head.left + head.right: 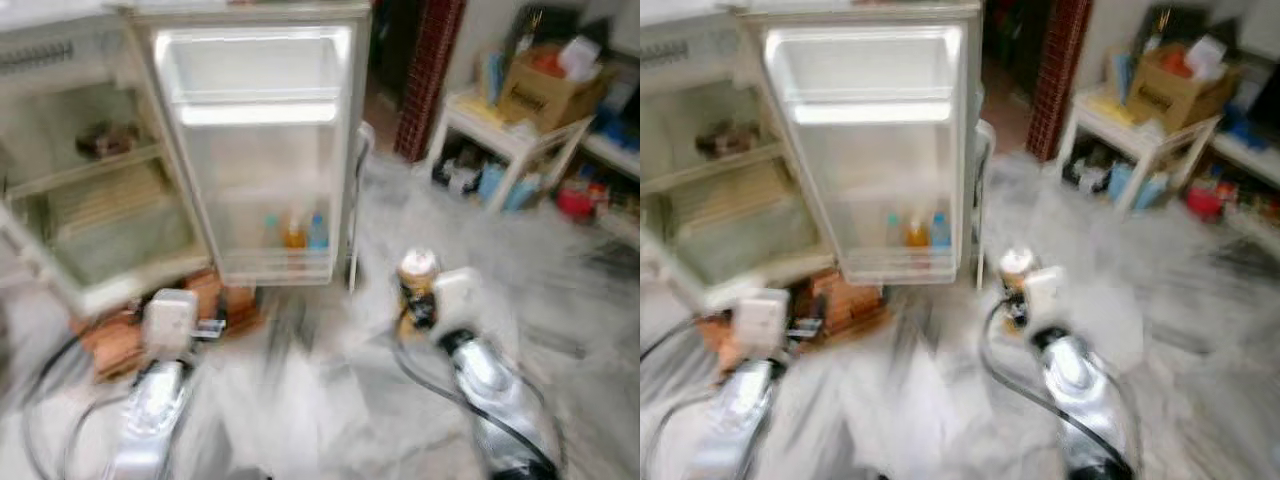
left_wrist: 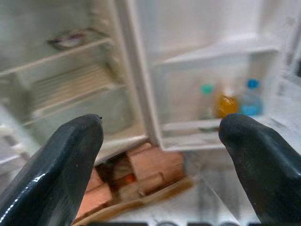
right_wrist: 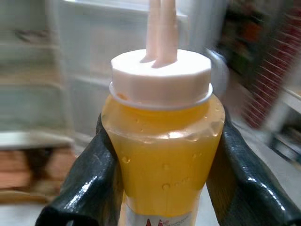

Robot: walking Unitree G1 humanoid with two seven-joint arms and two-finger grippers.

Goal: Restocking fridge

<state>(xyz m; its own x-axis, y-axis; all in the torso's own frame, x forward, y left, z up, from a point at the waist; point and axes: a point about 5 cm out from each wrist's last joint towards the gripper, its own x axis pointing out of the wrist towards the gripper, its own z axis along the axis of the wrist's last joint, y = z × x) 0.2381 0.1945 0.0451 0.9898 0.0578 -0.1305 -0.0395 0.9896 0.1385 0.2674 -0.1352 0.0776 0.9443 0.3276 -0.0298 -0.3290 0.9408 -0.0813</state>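
Carrying the yellow squeeze bottle (image 3: pixel 162 141) upright, clamped between the right gripper (image 1: pixel 425 295)'s 2 fingers, seemingly heading forward-left toward the fridge door shelf (image 1: pixel 275 262), left gripper (image 2: pixel 162 136) spread empty.

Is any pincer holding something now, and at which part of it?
The right pincer holds a yellow sauce bottle upright by its body, below the white cap. The left pincer is open and holds nothing.

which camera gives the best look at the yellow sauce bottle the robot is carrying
The right wrist view: the yellow bottle sits close and sharp between the right gripper's fingers. Both eye views show it small and blurred.
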